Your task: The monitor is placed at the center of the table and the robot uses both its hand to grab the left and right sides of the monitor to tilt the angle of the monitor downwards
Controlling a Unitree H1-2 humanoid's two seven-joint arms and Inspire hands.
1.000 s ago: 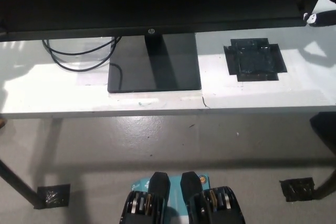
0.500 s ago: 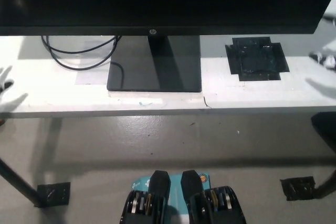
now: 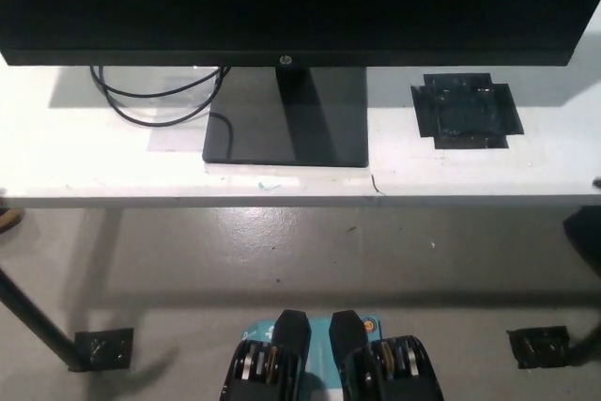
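Neither robot hand shows in my head view right now, left or right, so I cannot tell whether either is spread, pressed together or pinching anything. Half a second ago I could make out a blurred pale shape at the left edge of the worktop and another at the right edge; a second ago a white shape sat against the screen's right end. Both are gone from view, so I judge the hands have let go and drawn back.

Moving outward, the wide black flat-panel monitor [image 3: 291,7] stands at the middle of the long white worktop [image 3: 84,171], its lower bezel running straight across the top of my picture, its flat black rectangular base [image 3: 246,119] square under it. A loop of black cable [image 3: 155,100] lies just left of the base, and a patch of black tape [image 3: 465,110] lies to its right.

With the screen unattended and the hands away, I read the tilt as done, or close to it.
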